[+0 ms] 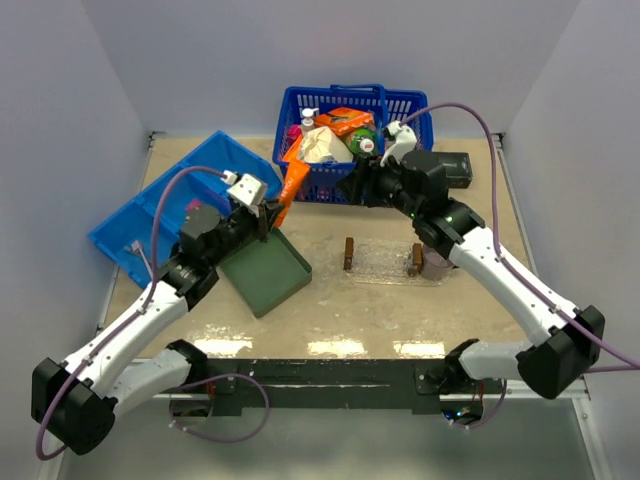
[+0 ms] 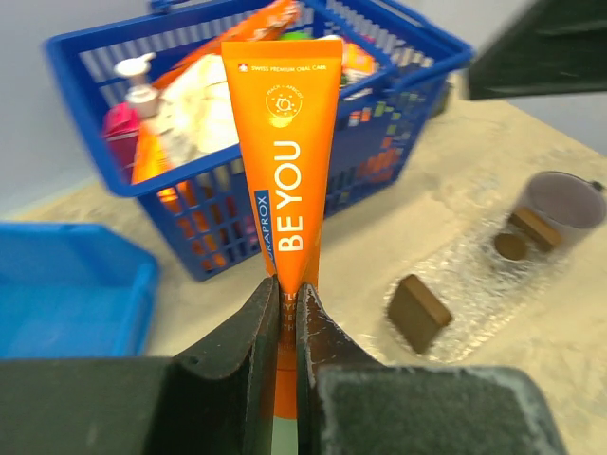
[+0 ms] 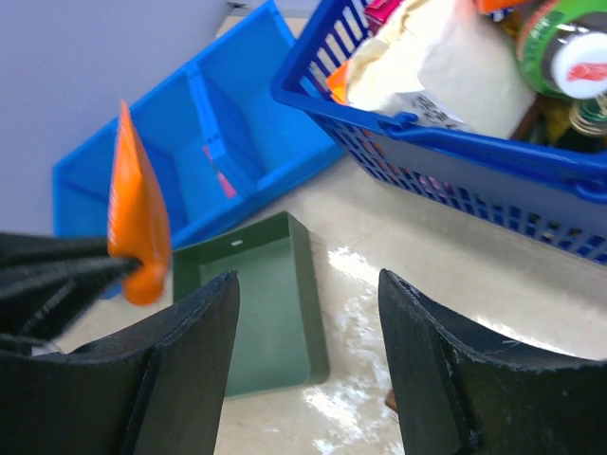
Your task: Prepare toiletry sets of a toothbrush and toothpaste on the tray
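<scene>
Left gripper [image 2: 286, 294] pinches the orange toothpaste [image 2: 283, 161] near its narrow lower end, upright at frame centre. The tray [image 2: 465, 270] lies at lower left. Right gripper [image 3: 305, 280] hangs spread and empty. Risk: with so slim a hold, the toothpaste may pivot or slip on the way to the tray.

White link shells and black joint housings make up the left arm [image 1: 130, 325] and right arm [image 1: 515, 285], both bolted to a black base rail [image 1: 330, 372]. Above the rail, a thin purple cable [image 1: 157, 205] loops along each arm. The fingers [image 2: 248, 365] are matte black wedges.
</scene>
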You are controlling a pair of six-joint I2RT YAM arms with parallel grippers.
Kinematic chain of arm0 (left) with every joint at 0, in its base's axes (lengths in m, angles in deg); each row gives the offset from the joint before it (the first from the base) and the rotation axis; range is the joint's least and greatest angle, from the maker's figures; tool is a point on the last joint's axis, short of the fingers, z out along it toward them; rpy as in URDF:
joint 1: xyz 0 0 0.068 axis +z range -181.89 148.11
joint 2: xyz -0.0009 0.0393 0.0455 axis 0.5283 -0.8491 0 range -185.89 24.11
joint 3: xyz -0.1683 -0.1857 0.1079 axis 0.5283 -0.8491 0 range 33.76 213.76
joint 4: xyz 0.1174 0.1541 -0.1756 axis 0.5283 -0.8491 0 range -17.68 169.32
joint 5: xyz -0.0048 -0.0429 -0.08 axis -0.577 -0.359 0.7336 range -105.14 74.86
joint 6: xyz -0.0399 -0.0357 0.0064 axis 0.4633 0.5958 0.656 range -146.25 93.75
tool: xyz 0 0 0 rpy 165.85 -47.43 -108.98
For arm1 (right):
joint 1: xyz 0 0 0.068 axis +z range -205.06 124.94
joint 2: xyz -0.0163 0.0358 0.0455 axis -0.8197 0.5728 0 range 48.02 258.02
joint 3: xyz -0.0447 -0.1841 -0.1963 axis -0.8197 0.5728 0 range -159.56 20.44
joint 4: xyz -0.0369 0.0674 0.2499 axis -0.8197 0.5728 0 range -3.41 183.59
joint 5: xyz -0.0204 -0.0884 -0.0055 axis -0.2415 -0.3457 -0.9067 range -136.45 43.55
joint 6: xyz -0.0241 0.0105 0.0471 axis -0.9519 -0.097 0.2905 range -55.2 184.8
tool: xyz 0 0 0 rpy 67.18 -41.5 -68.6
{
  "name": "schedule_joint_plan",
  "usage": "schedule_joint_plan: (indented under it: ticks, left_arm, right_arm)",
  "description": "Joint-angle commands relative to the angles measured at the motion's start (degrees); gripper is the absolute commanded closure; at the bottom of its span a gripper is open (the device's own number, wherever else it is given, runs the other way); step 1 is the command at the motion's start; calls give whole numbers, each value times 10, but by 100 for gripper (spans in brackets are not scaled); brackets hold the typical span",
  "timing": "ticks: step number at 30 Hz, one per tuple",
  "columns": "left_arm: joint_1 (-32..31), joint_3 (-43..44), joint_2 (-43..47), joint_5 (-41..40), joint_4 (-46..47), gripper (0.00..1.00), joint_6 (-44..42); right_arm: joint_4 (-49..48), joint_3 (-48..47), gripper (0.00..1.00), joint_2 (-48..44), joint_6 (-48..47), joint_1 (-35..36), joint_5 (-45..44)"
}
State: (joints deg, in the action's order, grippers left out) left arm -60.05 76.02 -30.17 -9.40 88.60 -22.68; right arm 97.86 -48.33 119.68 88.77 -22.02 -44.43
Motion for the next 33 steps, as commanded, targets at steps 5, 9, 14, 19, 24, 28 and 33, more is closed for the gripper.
schedule_joint_plan:
  ticks: [5,9,14,19,24,28,33]
  left_arm:
    - [-53,-18,-21,65,89,100,-3]
    - [-66,-21,-26,59,85,100,-4]
    - [-70,-24,-19,48,87,100,-8]
    - [-71,-27,-18,41,87,100,-7]
    - [-72,-25,-23,41,89,100,-2]
    - [-73,-26,-22,41,91,100,-1]
    - [-72,-25,-21,39,89,88,2]
  right_arm:
    - [-44,-84,33,66,71,4,99]
    - [-91,-73,34,74,106,4,134]
    - [-102,-70,39,95,129,4,164]
    - [-109,-68,50,112,137,5,194]
    - [-107,-65,65,115,136,4,198]
    - [-107,-62,74,117,134,4,200]
    - [-110,-57,100,119,131,4,203]
